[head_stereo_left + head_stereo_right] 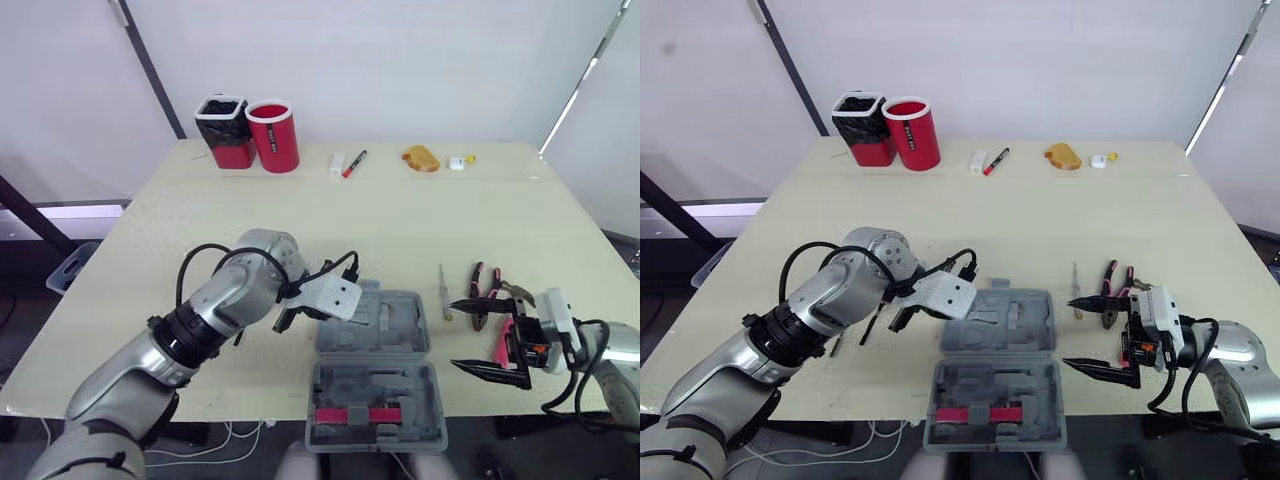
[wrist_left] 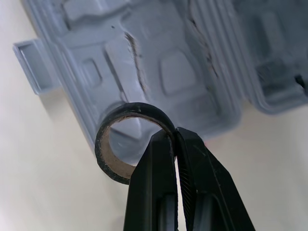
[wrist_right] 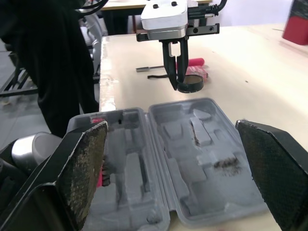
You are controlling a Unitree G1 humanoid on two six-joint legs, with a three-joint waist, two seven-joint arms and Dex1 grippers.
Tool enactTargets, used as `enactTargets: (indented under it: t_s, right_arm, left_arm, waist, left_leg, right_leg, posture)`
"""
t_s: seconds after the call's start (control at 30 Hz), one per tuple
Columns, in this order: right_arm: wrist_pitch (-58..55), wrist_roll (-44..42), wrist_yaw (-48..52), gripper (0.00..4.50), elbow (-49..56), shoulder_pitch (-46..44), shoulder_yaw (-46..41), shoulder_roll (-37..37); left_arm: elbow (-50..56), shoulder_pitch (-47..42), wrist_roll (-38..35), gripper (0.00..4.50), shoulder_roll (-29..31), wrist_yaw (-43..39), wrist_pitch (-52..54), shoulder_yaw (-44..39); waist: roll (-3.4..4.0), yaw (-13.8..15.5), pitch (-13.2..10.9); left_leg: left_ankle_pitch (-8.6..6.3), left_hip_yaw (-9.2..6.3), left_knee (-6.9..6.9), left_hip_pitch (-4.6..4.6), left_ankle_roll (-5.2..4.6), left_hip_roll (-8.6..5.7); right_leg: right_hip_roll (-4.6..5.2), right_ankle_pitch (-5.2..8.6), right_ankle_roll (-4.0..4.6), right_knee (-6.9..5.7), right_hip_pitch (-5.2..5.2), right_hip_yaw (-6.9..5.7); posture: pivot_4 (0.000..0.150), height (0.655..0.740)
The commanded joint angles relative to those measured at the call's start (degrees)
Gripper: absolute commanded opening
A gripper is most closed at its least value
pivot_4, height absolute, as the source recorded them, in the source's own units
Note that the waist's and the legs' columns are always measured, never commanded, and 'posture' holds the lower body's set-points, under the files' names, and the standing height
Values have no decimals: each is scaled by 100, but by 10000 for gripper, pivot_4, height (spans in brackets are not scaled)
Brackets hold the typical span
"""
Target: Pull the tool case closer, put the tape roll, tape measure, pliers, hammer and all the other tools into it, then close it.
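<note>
The tape roll [image 3: 188,87] is clamped between the closed fingers of the left gripper [image 2: 176,139], at the left edge of the open tool case [image 1: 400,320]. The case lies near the front edge of the table [image 1: 400,220]. The right gripper [image 1: 462,337] is spread wide and empty, right of the case, near the pliers [image 1: 482,290].

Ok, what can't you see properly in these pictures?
- Head views: the pink thing by the right tool is mostly covered by it.
- Head views: the far-off white thing is too small to name.
- Left wrist view: the left tool hides part of the tape roll.
</note>
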State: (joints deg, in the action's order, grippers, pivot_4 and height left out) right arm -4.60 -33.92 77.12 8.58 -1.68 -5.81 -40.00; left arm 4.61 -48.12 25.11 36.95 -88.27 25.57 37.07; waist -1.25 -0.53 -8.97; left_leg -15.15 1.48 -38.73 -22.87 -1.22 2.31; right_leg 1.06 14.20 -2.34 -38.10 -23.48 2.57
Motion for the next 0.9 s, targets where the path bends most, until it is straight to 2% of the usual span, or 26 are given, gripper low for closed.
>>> enactTargets:
  t_s: [0.03,0.17,0.37,0.9]
  right_arm:
    - [81,-123,29,45000,66,-18,-250,-47]
    - [111,-93,25,45000,48,11,-277,-55]
    - [85,-93,7,45000,90,49,-285,-38]
    - [241,54,37,45000,4,131,-261,-41]
  left_arm:
    - [-223,-126,31,142,-158,32,20,117]
    - [-611,-117,-271,142,-330,48,176,-59]
    - [-1489,-317,-648,142,-447,232,-162,-296]
    - [-3069,-675,-1152,142,-855,227,-640,-446]
  waist:
    - [0,-7,0]
    - [1,-18,0]
    - [0,-12,0]
    - [0,-11,0]
  left_leg:
    - [0,-1,0,-2,0,0]
    - [0,-7,0,-1,0,0]
    - [0,-14,-2,-3,0,0]
    - [0,-11,-3,-4,0,-1]
  right_leg:
    - [-3,0,0,0,0,2]
    - [-5,0,0,0,-1,8]
    - [-4,0,0,-1,0,6]
    - [-5,0,0,-1,0,4]
  posture:
    - [1500,7400]
    - [1500,7400]
    - [1500,7400]
    - [1500,7400]
